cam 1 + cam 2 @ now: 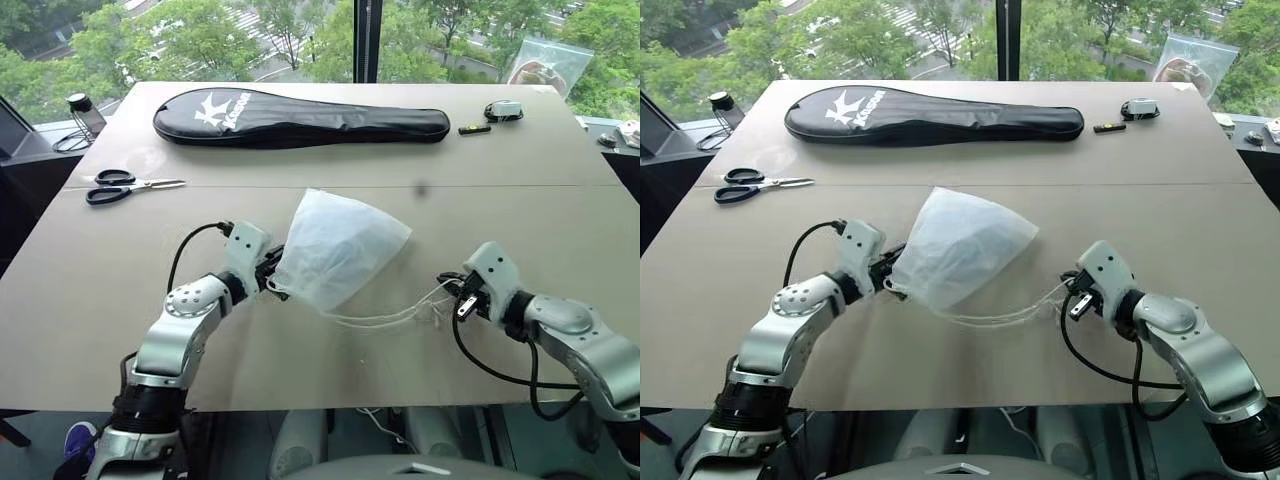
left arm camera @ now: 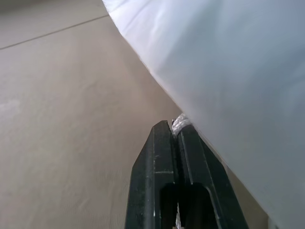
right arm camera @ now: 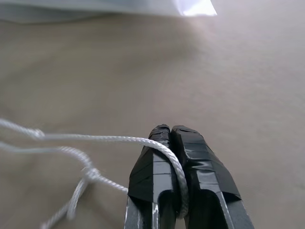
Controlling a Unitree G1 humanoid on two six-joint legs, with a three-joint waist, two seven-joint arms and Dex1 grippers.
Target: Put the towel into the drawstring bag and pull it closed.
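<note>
1. Step in hand: the closing pull. The drawstring bag (image 1: 338,247) sits mid-desk (image 1: 300,350), puffed up, its gathered mouth at the left claw (image 1: 270,276).
2. Left claw is clamped shut on the bag's mouth; the wrist view shows a bit of white cord pinched at the tips, fabric right alongside.
3. Right claw (image 1: 1074,296) is clamped shut on the cords (image 1: 1010,312), which run loose w/ knots from the bag across the desk; cord passes between its fingers in the right wrist view.
4. Towel: can't see it. Bag looks full, so prob inside, but the fabric hides it; treat as unconfirmed.
5. Cords sag, so the mouth prob isn't fully cinched.
6. Next move, by my read: open both claws and let go of the bag and cords. Watch for cord slipping.
</note>
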